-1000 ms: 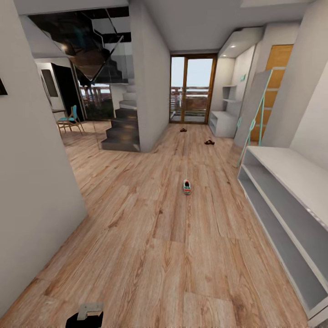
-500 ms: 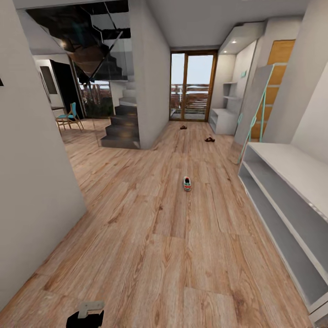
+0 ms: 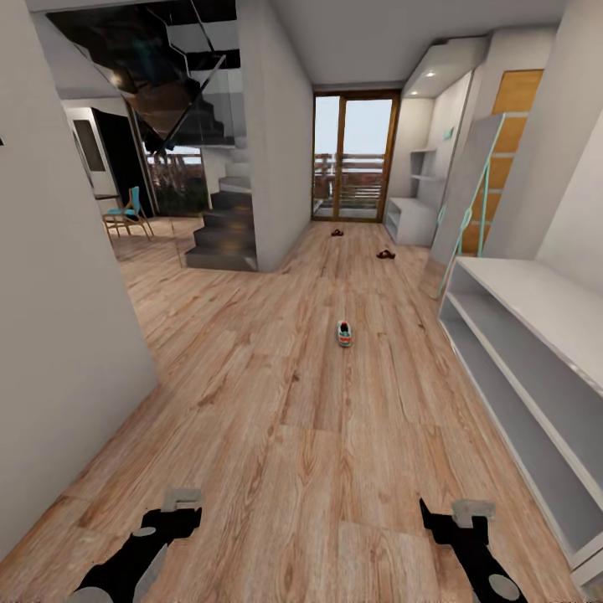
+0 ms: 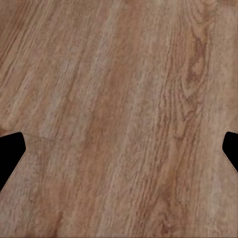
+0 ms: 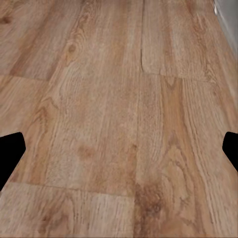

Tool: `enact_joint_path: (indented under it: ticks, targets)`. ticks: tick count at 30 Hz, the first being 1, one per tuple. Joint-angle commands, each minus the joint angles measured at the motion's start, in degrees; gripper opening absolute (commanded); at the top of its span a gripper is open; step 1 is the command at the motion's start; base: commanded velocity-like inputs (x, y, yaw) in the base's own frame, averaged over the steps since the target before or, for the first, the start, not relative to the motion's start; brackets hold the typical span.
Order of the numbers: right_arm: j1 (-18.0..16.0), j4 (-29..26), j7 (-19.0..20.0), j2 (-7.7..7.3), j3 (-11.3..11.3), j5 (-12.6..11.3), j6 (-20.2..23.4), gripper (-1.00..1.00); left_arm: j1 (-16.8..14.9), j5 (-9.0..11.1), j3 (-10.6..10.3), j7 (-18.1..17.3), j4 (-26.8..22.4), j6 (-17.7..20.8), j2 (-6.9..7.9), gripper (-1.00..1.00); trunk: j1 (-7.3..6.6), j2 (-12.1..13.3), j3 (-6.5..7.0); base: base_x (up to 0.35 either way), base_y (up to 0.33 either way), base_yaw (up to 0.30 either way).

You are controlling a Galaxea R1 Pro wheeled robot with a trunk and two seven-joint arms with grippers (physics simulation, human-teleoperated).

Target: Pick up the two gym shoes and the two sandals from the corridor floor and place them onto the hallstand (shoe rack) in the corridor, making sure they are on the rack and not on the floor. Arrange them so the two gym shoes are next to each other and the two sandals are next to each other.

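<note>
Left claw point(image 4: 119, 148): I see its fingers wide apart, empty, over the corridor floor point(image 3: 276, 435).
Right claw point(image 5: 119, 148): same, apart, empty.
Gym shoe point(image 3: 344, 333): mid-corridor, on the floor.
Sandals point(image 3: 384, 254): far end, well apart.

1. No writing, label, brand, number or sign can be read in any view.
2. The gym shoe point(image 3: 344, 333) on the corridor floor point(image 3: 293, 435) is too small to show any marking.
</note>
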Motion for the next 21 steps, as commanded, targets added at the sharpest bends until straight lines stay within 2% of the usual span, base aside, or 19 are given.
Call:
enact_joint_path:
  ticks: [1, 5, 12, 17, 21]
  targets:
    - [-2.2, -0.2, 0.1, -0.01, 0.0, -0.1, 1.8, 1.0, -0.6, -0.1, 0.2, 0.1, -0.2, 0.6, 0.27, 1.0, 0.22, -0.4, -0.24, 0.0, 0.0, 0.0]
    - [-5.2, -0.5, 0.2, 0.01, 0.1, -0.2, 5.0, 1.0, -1.2, 0.1, 0.3, 0.0, 0.0, 0.6, 1.44, 1.0, 1.09, -2.0, -0.96, 0.0, 0.0, 0.0]
    - [-6.3, -0.3, 0.2, 0.15, 0.2, -0.2, 6.1, 1.0, -1.1, 0.3, 0.4, -0.1, 0.1, 0.4, 2.24, 1.0, 2.63, -4.8, -2.22, 0.0, 0.0, 0.0]
    - [-6.6, 1.9, 0.0, 0.15, 0.2, -0.1, 6.3, 1.0, -0.9, 0.2, 0.4, -0.1, 0.1, 0.4, 2.49, 1.0, 3.73, -6.9, -3.22, 0.0, 0.0, 0.0]
    - [-6.7, 7.4, -0.2, 0.3, 0.2, -0.2, 6.1, 1.0, -0.8, 0.2, 0.3, -0.2, 0.1, 0.3, 2.5, 1.0, 4.17, -7.7, -3.87, 0.0, 0.0, 0.0]
